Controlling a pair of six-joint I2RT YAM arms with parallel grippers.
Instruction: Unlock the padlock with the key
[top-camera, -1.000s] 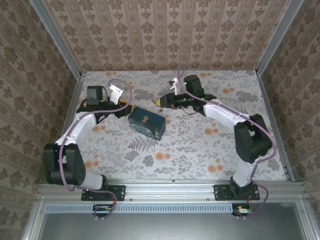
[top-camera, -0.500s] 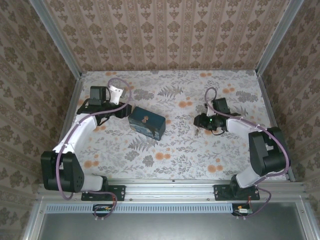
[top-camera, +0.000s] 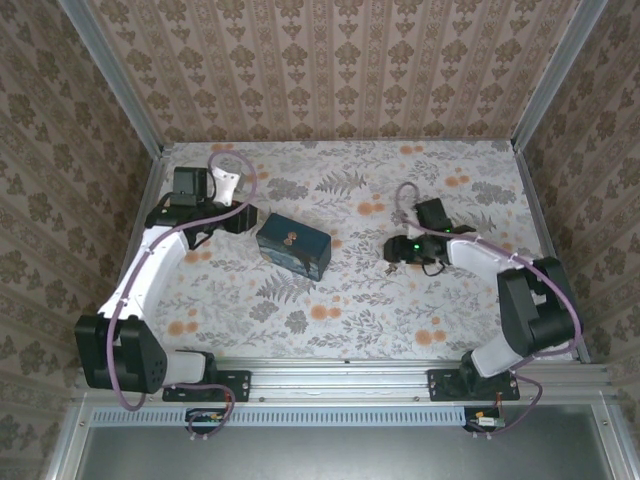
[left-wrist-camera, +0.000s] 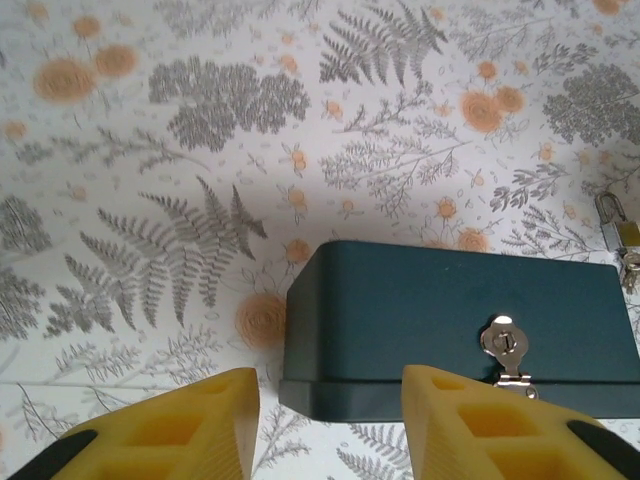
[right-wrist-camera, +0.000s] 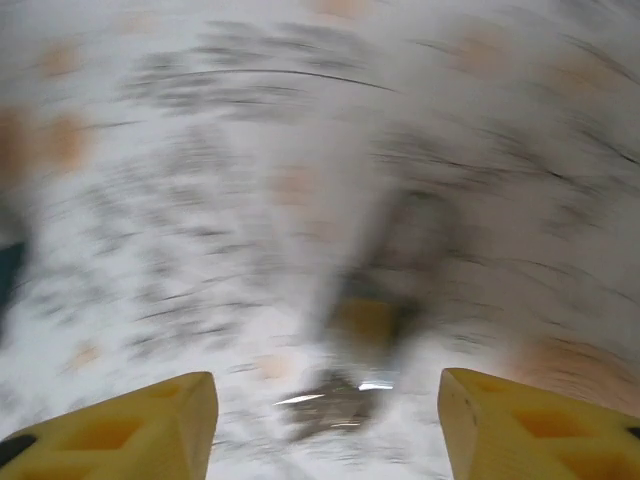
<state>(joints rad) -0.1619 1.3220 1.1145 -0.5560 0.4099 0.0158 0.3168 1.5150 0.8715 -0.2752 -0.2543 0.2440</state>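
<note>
Blurrily, the padlock (right-wrist-camera: 365, 322) lies just ahead of the right pincer (right-wrist-camera: 325, 405), which gapes wide.

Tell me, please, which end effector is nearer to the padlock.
Right. The right end effector is close over the padlock, fingers open. The left end effector faces the blue tin, which lies between it and the padlock.

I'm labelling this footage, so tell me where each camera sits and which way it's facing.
Top external: above-behind the bases, looking down on the table; both arms, left end effector, right end effector.
Left wrist: low, facing the blue tin; own yellow fingertips.
Right wrist: blurred, facing the table; own fingertips.
Shared: top and left wrist see the tin.
</note>
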